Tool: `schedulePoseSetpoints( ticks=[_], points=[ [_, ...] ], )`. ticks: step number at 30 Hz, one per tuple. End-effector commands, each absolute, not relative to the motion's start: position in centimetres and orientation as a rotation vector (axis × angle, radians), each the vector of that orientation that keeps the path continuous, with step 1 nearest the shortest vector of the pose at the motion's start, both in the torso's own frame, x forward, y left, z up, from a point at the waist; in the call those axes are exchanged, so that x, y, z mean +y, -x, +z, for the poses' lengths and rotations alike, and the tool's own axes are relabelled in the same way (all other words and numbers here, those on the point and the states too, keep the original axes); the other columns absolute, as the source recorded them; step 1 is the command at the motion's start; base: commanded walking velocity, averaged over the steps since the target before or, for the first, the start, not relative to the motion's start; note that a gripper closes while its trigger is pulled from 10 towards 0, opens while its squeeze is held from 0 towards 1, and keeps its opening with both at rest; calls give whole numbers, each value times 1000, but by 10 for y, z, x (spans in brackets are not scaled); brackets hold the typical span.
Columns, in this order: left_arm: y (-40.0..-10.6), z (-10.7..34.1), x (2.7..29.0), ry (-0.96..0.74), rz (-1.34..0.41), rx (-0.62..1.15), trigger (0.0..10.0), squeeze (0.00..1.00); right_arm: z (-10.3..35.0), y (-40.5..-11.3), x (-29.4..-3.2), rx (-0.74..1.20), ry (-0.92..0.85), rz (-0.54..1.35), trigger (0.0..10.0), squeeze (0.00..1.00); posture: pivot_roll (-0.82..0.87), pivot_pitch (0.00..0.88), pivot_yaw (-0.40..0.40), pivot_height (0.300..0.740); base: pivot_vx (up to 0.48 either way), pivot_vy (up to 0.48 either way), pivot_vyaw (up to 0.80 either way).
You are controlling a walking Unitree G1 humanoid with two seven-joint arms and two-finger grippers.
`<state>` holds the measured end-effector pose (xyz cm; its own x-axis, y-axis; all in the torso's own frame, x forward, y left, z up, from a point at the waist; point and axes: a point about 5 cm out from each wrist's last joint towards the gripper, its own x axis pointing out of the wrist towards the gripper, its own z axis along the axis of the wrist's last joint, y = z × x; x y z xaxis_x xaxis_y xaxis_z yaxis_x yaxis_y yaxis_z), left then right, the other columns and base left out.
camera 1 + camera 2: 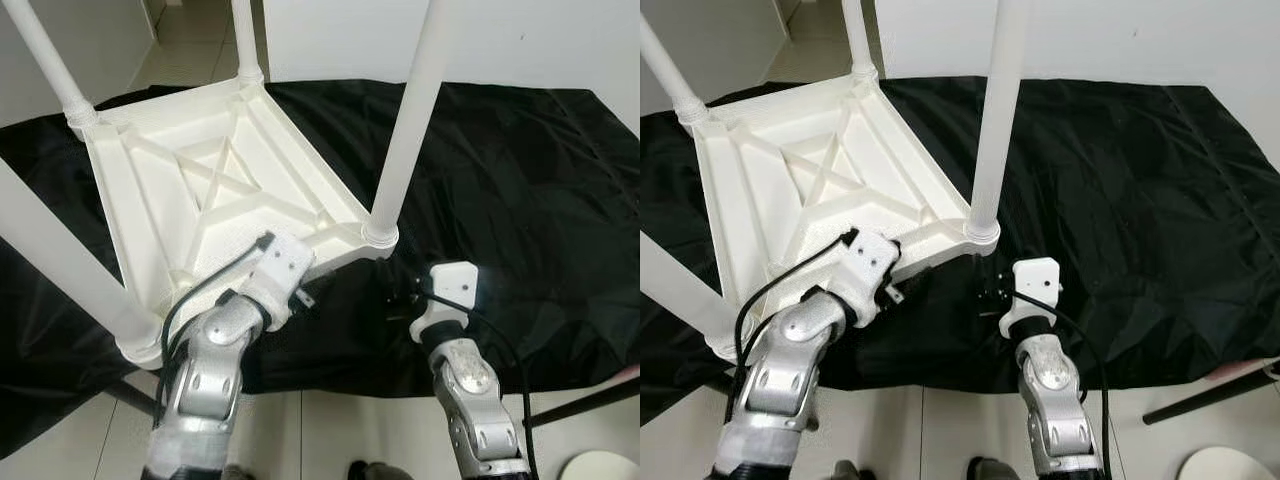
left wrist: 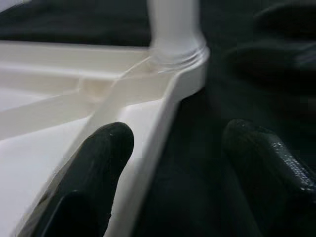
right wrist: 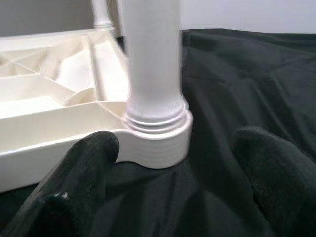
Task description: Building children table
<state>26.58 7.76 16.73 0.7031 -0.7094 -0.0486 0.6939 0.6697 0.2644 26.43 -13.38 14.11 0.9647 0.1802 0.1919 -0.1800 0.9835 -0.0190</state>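
A white plastic children's table (image 1: 210, 190) lies upside down on a black cloth, its legs pointing up. The near right leg (image 1: 405, 130) stands in its corner socket (image 3: 158, 143). My left gripper (image 2: 177, 140) is open at the table's near edge. One of its fingers (image 2: 106, 148) is over the ribbed underside and the other (image 2: 252, 148) over the cloth, with the rim (image 2: 163, 123) between them. My right gripper (image 3: 177, 148) is open just in front of that corner socket, low over the cloth, not touching it.
The black cloth (image 1: 520, 180) covers a work table under the children's table. Pale tiles (image 1: 340, 430) show at its near edge. A dark rod (image 1: 580, 405) slants across the floor at the near right, beside a round white object (image 1: 605, 465). White walls stand behind.
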Motion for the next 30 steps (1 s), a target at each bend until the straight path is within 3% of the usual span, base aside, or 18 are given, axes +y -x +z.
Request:
schedulePoseSetpoints(
  ticks=[1, 9, 17, 21, 30],
  points=[
    [-259, 172, 72, -217, -839, -89, 10000, 0, 141, -263, -131, -200, -16, 209, 10000, 0, -67, 119, 55, 740, 0, 0, 0],
    [-237, 181, 98, -192, -866, -131, 10000, 0, 141, -267, -128, -194, -18, 278, 10000, 0, -48, 121, 51, 740, 0, 0, 0],
    [-226, 182, 104, -179, -888, -118, 10000, 0, 141, -267, -126, -196, -20, 322, 10000, 0, -42, 123, 49, 740, 0, 0, 0],
    [-191, 177, 145, -246, -967, 22, 10000, 0, 148, -284, -126, -203, 24, 423, 10000, 0, 0, 126, 28, 740, 0, 0, 0],
    [-166, 175, 191, -331, -965, 231, 10000, 0, 154, -300, -122, -219, 49, 473, 10000, 0, 38, 128, 5, 740, 0, 0, 0]
  ],
)
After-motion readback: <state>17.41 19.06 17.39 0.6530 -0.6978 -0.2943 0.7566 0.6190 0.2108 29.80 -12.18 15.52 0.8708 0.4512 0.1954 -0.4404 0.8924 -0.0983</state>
